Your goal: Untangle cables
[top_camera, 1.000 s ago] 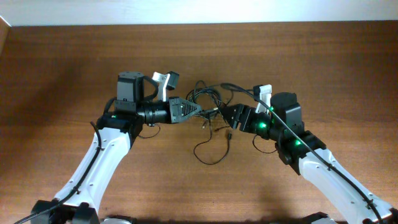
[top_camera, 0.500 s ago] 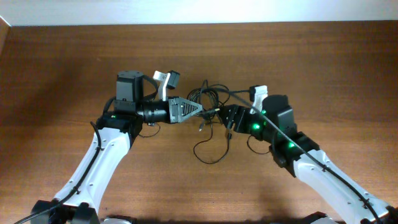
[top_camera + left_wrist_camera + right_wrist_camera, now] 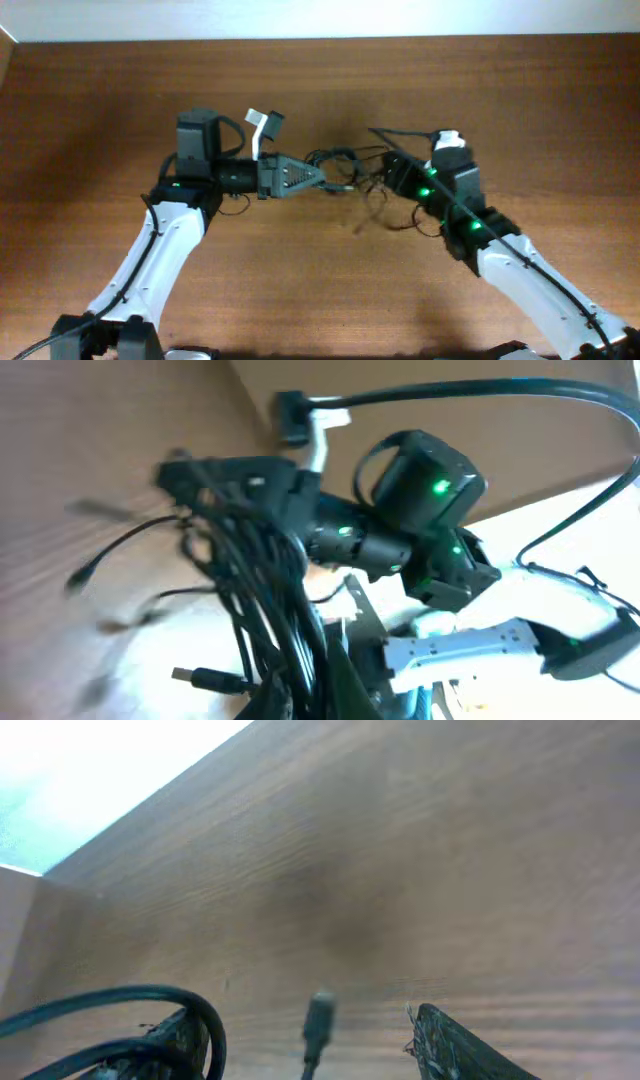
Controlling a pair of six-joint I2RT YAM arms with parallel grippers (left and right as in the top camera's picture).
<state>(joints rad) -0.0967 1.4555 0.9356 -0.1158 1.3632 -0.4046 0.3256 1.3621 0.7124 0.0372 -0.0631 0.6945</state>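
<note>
The thin black flexible cables (image 3: 345, 172), with their small plug ends, hang as one knotted bunch between the two tools. The bunch is above the brown wooden worktop (image 3: 100, 100), about midway between its left and right edges and a little nearer to its far edge. The long axis of the bunch runs left to right, from one tool to the other.

The left tool (image 3: 318, 176) is together and clamped on the left end of the bunch. In the left wrist view the cables (image 3: 262, 590) run out of its jaws as a thick sheaf of parallel strands. The right tool (image 3: 392, 170) is at the right end of the bunch. In its own view its fingertips (image 3: 455, 1045) stand apart, and only one small plug end (image 3: 319, 1012) dangles in the gap. I cannot tell if a strand is caught deeper inside.

A few loose strands hang down from the knot towards the near edge. I judge that the right tool must close on the strands lying just to its left, and then pull along the left-to-right axis.

The cords look smooth, thin and limp, so they can slip easily. The worktop has a matt wood grain.
</note>
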